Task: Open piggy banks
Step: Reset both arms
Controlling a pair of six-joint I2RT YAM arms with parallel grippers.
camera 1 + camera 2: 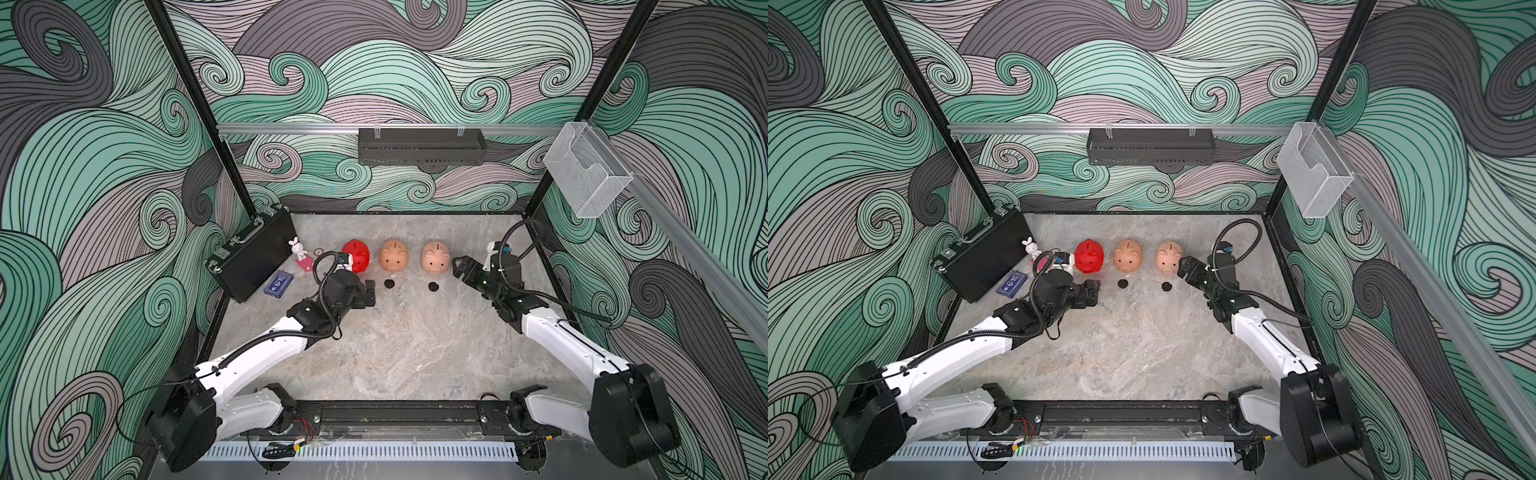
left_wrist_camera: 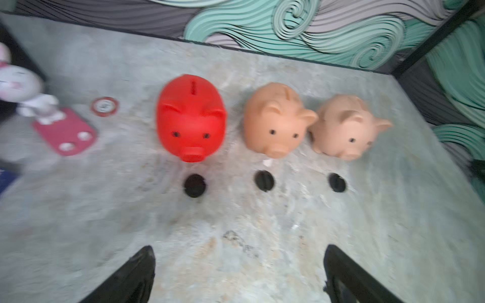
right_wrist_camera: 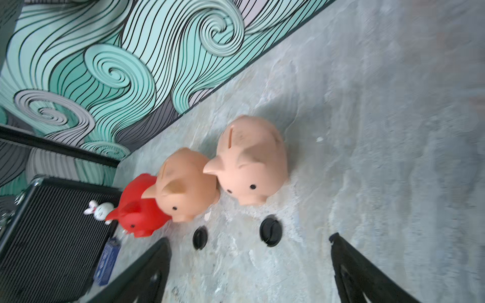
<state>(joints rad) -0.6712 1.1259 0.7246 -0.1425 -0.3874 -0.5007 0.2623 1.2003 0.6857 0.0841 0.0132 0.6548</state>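
Three piggy banks stand in a row at the far side of your table [image 1: 395,353]: the red pig [image 1: 358,254] at left, the middle peach pig [image 1: 394,256], and the right peach pig [image 1: 435,257]. Each has a black plug [image 2: 194,185] lying loose on the marble just near of its snout, though the left wrist view is blurred. Your left gripper [image 2: 238,272] hangs near of the red pig, jaws spread wide and empty. Your right gripper [image 3: 249,267], equally wide and empty, sits just right of the right peach pig.
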